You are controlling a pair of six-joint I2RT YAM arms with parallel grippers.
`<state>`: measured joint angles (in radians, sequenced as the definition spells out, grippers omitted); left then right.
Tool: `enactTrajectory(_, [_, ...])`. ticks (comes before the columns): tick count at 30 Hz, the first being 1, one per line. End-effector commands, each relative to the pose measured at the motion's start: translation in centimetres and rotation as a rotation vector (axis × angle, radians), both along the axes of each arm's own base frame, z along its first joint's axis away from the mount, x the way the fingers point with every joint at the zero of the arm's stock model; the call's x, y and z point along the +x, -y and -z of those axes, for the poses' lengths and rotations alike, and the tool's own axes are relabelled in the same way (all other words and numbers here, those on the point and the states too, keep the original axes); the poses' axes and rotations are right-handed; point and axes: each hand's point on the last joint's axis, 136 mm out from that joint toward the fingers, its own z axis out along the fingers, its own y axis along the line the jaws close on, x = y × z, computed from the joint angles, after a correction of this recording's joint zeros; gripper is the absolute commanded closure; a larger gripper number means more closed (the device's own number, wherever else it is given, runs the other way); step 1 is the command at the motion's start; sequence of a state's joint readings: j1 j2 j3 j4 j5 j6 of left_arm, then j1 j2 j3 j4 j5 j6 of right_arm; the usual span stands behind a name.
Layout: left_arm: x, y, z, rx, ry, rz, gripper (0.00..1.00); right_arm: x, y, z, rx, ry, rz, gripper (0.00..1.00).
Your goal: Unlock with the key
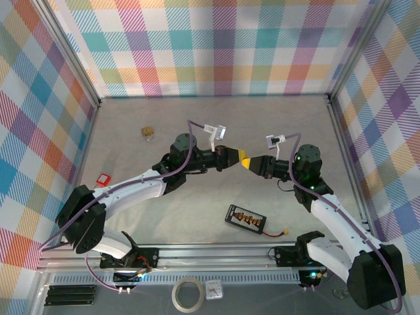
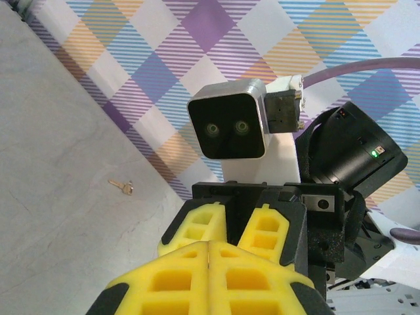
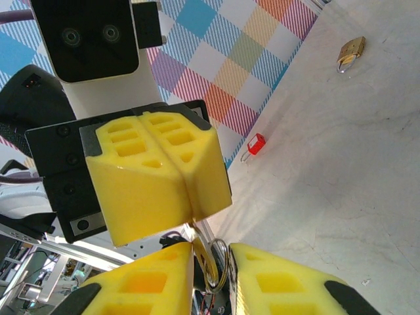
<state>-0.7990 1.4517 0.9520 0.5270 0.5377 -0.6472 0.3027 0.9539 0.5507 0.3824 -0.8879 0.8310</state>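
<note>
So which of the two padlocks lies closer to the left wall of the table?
The red padlock; it sits right beside the left wall, near the left arm's base. The brass padlock lies farther back and more toward the middle.

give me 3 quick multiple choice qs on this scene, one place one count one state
1. Where is the red padlock?
a) far left on the table
b) between the two hands
c) on the right arm

2. How many padlocks lie on the table?
a) one
b) two
c) four

3. How are the left hand's fingers?
a) spread wide
b) pressed together
c) one missing

Answers:
1: a, the red padlock lies at the table's left side.
2: b, the red one and a brass padlock.
3: b, the left hand's yellow fingers meet at a seam.
</note>
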Motion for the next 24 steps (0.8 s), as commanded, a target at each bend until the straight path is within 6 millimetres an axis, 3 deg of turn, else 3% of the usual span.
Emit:
enactTrajectory(1, [-0.6, 0.3, -0.3, -0.027, 0.014, 0.024, 1.0, -0.1, -0.3, -1.8, 0.021, 0.067, -0.018, 0.77])
enactTrajectory(9, [-0.7, 0.1, -0.1, -0.023, 0.014, 0.016, 1.0, -0.1, -0.3, -2.3, 0.014, 0.08, -0.017, 0.84])
enactTrajectory(14, [-0.6, 0.0, -0.2, -0.022, 0.018, 0.009, 1.0, -0.2, -0.3, -2.4, 0.015, 0.08, -0.025, 1.0])
enactTrajectory(20, [0.2, -0.2, 1.2, 0.049, -0.017, -0.038, 1.0, -0.6, -0.1, -2.5, -0.019, 0.089, -0.023, 1.0])
enactTrajectory(21, [0.3, -0.4, 1.4, 0.06, -0.019, -0.051, 0.93, -0.7, -0.1, -2.6, -0.025, 0.096, -0.023, 1.0])
enactTrajectory(22, [0.7, -0.7, 1.6, 0.078, -0.023, -0.081, 0.75, -0.8, 0.0, -2.7, -0.032, 0.103, -0.022, 1.0])
enactTrajectory(24, [1.3, -1.6, 1.8, 0.118, -0.028, -0.143, 0.63, -0.9, 0.1, -2.7, -0.05, 0.11, -0.02, 1.0])
